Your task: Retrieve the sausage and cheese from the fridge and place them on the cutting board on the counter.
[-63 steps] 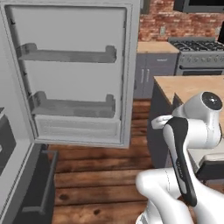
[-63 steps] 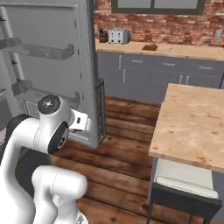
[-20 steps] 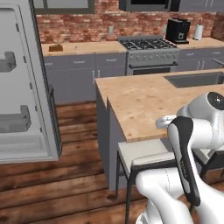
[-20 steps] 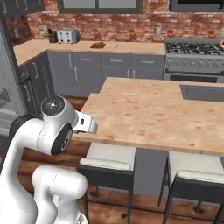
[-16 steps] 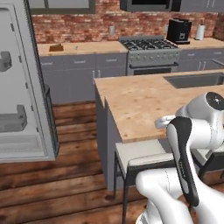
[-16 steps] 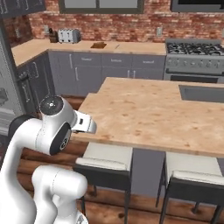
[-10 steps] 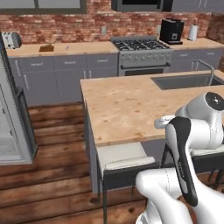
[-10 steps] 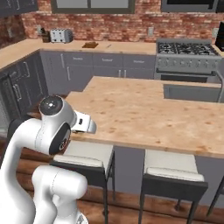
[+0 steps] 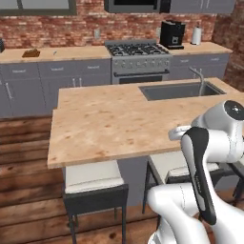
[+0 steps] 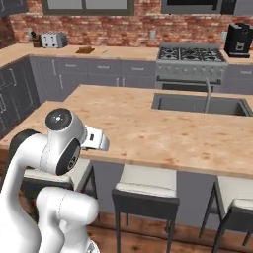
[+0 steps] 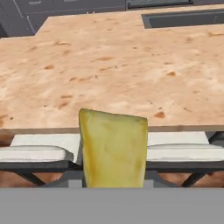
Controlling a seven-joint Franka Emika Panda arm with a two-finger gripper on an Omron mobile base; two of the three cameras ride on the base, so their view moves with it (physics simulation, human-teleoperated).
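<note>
A pale yellow wedge of cheese stands upright at the bottom of the hand view, with my gripper shut on it; the fingertips show on either side of the cheese. It hangs just off the near edge of the island top. The dark brown cutting board lies far off on the back counter, against the brick wall. The sausage and the fridge are out of view.
A wide wooden island with a sink stands between me and the back counter. Cushioned stools are tucked under its near edge. A stove, a coffee machine and a silver toaster line the back wall.
The whole picture has slid left, so the base has moved: the open fridge door has left the left base view and the island now lies in front. The arm's pose is unchanged.
</note>
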